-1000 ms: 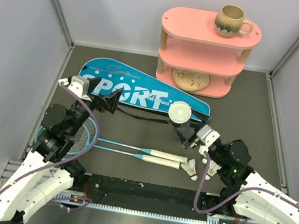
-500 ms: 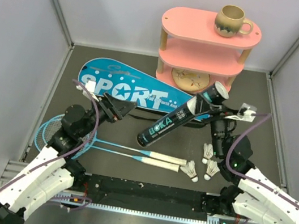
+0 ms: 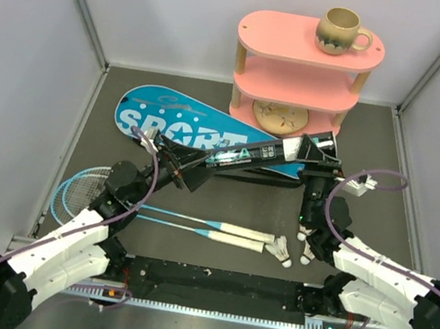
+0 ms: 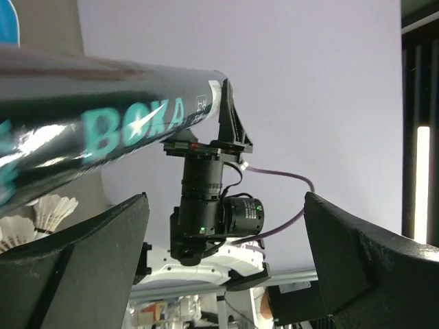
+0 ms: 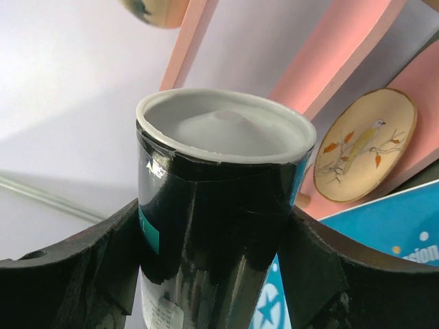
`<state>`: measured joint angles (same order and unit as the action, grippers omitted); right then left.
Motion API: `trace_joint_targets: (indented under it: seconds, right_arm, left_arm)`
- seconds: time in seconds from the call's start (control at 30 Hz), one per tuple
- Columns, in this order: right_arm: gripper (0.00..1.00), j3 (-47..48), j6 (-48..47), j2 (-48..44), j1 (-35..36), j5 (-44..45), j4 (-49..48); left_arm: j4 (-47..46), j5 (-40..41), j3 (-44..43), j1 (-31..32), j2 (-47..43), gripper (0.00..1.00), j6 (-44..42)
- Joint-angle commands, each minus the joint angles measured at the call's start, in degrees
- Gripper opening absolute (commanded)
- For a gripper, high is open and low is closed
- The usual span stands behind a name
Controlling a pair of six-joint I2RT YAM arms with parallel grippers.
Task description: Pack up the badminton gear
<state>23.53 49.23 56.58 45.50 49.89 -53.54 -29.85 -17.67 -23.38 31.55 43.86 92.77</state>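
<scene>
My right gripper (image 3: 316, 157) is shut on the long black tube (image 3: 255, 155) near its white-capped end (image 5: 223, 127) and holds it almost level above the table, over the blue "SPORT" cover (image 3: 172, 123). My left gripper (image 3: 186, 166) is open at the tube's other end. In the left wrist view the tube (image 4: 103, 123) passes above the wide-open fingers (image 4: 89, 253), not between them. Two light-blue rackets (image 3: 193, 223) lie near the front. Three white shuttlecocks (image 3: 279, 249) lie by the handles, partly behind my right arm.
The pink three-tier shelf (image 3: 303, 73) stands at the back right, close behind the tube's capped end. It holds a beige mug (image 3: 342, 29) on top and a bird-painted disc (image 3: 279, 117) at the bottom. Grey walls enclose the dark table (image 3: 382, 158).
My right gripper has swung the tube from upright to almost level, pointing left. My left gripper has moved right to the tube's free end.
</scene>
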Motion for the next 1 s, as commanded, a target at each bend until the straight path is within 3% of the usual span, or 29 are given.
trace_joint_targets:
  seconds: [0.0,0.1,0.37,0.6,0.8,0.9,0.93,0.97]
  right_arm:
    - [0.13,2.8,9.1,0.9,-1.0,3.6,-10.3]
    - [0.13,2.9,13.6,3.6,-1.6,1.9,-14.0]
    - [0.12,-0.7,25.7,3.2,-1.6,-5.1,-14.7]
    - [0.14,-4.2,33.0,-4.7,-1.4,-4.8,-0.3]
    - [0.14,-8.6,36.1,-5.9,-1.6,-5.1,-1.7]
    - [0.13,-8.4,38.7,-7.4,-3.0,-9.4,1.4]
    - [0.13,-8.2,39.6,-8.8,-3.2,-10.3,2.8]
    - [0.13,-8.1,40.0,-9.5,-3.3,-11.8,4.0]
  left_arm:
    - [-3.1,5.0,1.0,2.6,-3.3,0.98,2.7]
    - [4.2,10.9,0.1,4.1,-3.5,0.98,4.3]
    - [-2.6,21.1,-1.6,4.4,7.5,0.98,2.2]
    - [-7.4,35.9,-3.1,7.3,9.2,0.98,-10.4]
    - [-11.3,37.0,-4.2,7.5,10.7,0.97,-14.5]
    - [-17.7,35.3,-3.2,7.6,12.1,0.97,-17.0]
    - [-18.3,35.2,-3.0,7.5,12.3,0.96,-17.7]
    - [-21.2,34.8,-2.6,7.6,12.4,0.88,-18.8]
